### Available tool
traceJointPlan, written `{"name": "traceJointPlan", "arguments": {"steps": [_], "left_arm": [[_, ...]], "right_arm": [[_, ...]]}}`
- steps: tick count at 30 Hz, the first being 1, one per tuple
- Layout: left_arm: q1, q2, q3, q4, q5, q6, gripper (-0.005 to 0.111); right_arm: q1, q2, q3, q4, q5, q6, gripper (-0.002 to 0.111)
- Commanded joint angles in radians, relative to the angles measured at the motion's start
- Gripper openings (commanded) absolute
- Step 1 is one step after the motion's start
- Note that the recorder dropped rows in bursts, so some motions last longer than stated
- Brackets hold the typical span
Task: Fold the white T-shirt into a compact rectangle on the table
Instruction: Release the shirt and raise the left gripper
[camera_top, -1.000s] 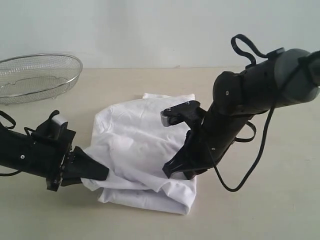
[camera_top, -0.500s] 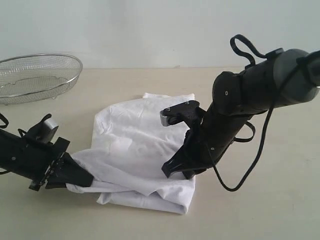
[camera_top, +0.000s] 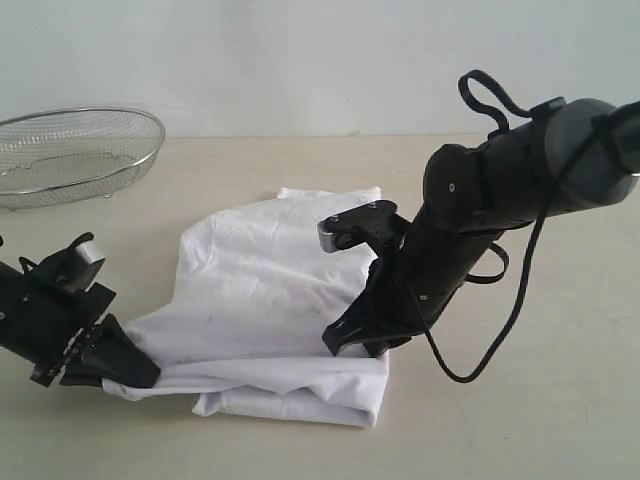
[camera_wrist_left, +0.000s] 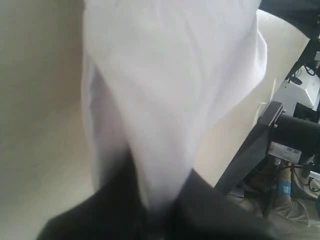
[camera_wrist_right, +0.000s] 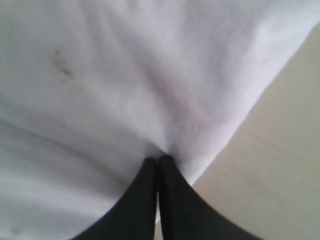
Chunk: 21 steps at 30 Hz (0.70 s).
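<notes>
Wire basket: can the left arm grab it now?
Probably not yet: the left gripper is shut on the white T-shirt, though the table between it and the wire basket looks bare.

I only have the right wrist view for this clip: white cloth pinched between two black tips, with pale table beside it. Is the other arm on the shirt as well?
Observer: Yes. In the exterior view the left pincer is shut on a corner of the white T-shirt, at the shirt's left end, low over the table.
Operator: Where on the shirt is my pincer?
Observer: The right pincer grips the top layer near the shirt's right side, close to the near edge, with a folded layer lying under it.
Operator: Is anything else on the table?
Observer: A wire basket sits at the far left, apart from the shirt.
</notes>
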Motion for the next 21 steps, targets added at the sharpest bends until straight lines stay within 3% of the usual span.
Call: {"name": "traceJointPlan", "arguments": {"steps": [1, 5, 12, 17, 21], "left_arm": [[0.017, -0.025, -0.002, -0.001, 0.023, -0.016, 0.005], [0.014, -0.025, -0.002, -0.006, 0.047, -0.016, 0.016], [0.014, -0.021, -0.002, -0.008, 0.067, -0.039, 0.072], [0.047, -0.021, -0.002, 0.002, 0.019, -0.039, 0.071], [0.118, -0.021, -0.032, 0.029, 0.007, -0.061, 0.068]], "right_arm": [[-0.001, 0.032, 0.010, -0.034, -0.020, -0.002, 0.000], [-0.001, 0.032, 0.010, -0.034, -0.020, -0.002, 0.000], [-0.001, 0.032, 0.010, -0.059, -0.009, 0.000, 0.000], [-0.001, 0.032, 0.010, -0.065, 0.010, 0.005, 0.000], [-0.001, 0.032, 0.010, -0.065, 0.018, 0.001, 0.000]]}}
